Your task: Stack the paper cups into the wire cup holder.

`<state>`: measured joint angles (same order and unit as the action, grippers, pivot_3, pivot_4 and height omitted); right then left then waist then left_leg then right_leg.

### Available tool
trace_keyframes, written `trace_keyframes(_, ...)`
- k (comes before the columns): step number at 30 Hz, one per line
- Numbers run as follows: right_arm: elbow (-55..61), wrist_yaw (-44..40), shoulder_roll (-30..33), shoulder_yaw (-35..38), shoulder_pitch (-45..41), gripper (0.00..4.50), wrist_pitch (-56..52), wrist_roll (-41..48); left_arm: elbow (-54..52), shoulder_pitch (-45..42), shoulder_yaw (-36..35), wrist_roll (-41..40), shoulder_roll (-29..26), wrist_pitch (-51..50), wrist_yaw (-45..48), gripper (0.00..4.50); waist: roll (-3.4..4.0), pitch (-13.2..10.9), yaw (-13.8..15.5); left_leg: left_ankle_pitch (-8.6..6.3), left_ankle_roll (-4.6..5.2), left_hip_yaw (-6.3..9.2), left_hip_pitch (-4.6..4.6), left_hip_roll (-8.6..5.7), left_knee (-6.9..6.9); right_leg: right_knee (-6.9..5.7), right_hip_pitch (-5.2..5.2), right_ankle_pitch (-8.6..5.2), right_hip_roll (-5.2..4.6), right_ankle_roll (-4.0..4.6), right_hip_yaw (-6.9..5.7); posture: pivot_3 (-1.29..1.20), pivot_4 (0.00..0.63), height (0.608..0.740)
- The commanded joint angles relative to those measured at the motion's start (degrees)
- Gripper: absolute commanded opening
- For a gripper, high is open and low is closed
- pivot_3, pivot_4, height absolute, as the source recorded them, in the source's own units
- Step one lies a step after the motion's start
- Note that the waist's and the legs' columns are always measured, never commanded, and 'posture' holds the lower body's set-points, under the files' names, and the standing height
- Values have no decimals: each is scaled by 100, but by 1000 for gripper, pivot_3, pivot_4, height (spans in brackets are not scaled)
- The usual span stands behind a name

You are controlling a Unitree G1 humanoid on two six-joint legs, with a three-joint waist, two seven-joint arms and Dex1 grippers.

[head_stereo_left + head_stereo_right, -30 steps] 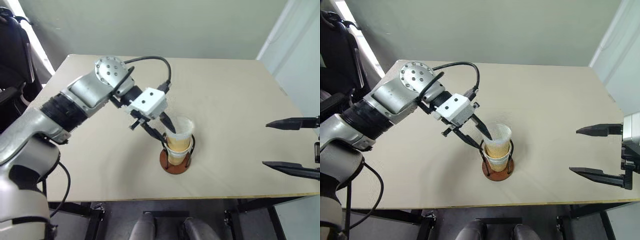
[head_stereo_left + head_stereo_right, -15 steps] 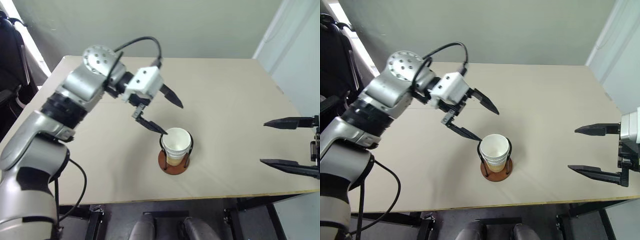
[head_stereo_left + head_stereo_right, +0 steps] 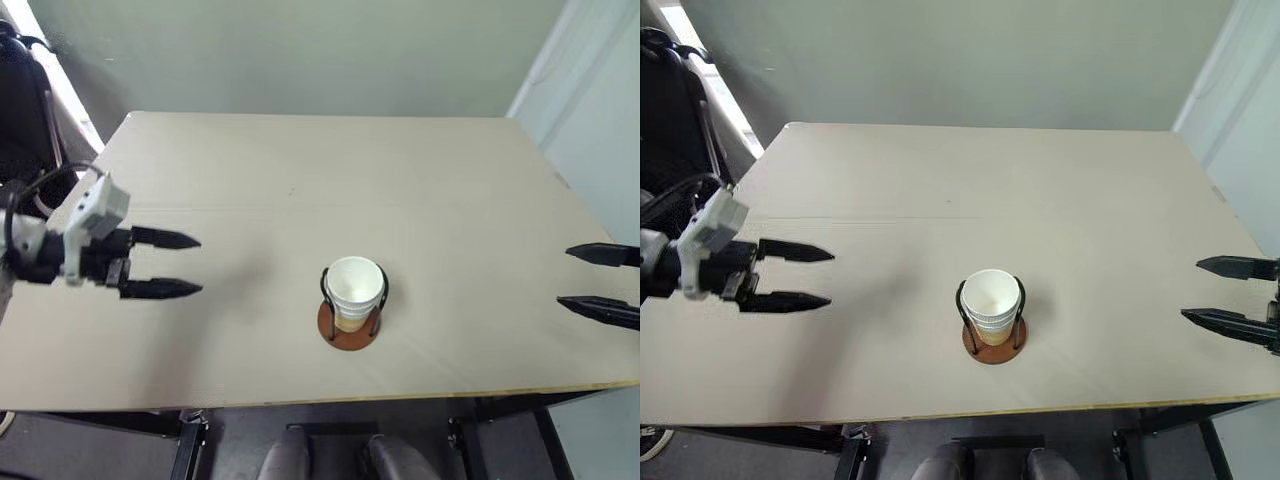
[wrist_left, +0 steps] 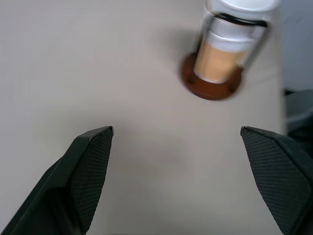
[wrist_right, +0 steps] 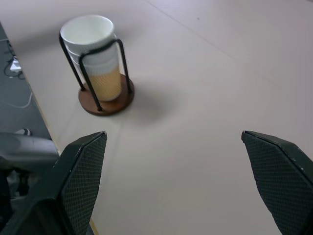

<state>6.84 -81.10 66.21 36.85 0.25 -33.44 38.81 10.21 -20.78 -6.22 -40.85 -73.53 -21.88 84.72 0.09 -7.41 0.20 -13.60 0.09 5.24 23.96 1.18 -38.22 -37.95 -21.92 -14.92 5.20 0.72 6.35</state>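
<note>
Now, at the left edge of the table [image 3: 300,160]: left gripper [image 3: 195,265], fingers wide apart, empty, well apart from the holder. Near the middle, closer to the front edge: wire cup holder [image 3: 348,328], upright on its wooden base, with the paper cups [image 3: 354,290] nested inside between the black loops, white rim on top. At the right edge: right gripper [image 3: 566,277], fingers also spread, holding nothing.

My beige table [image 3: 420,180] carries just the wire cup holder [image 3: 349,325] near its front edge, paper cups [image 3: 354,283] nested inside.
</note>
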Motion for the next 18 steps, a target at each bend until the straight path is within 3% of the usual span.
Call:
trace_keyframes(1, -420, -265, 278, -286, -429, 4500, 332, -119, -731, 733, -1115, -213, -21, -358, -112, 4465, 0, 0, -7, 0, 0, 1, -2, 0, 1, -1, 0, 2, 0, 6, -1, 0, 150, 740)
trace_keyframes(8, -937, -606, 423, -1039, -1289, 4500, 640, -255, -1622, 1964, -2356, -230, 416, -832, -382, 4465, 2, 1, -40, 15, 1, 1, -39, 3, 9, -11, 19, 29, 7, 48, -2, 0, 150, 740)
trace_keyframes(18, -1318, -490, 357, -1362, -1798, 4500, 766, -455, -2002, 2081, -2634, -240, 712, -1117, -691, 4465, 4, 0, -37, 18, -1, -2, -48, 8, 10, -11, 16, 49, 7, 80, -1, 0, 150, 740)
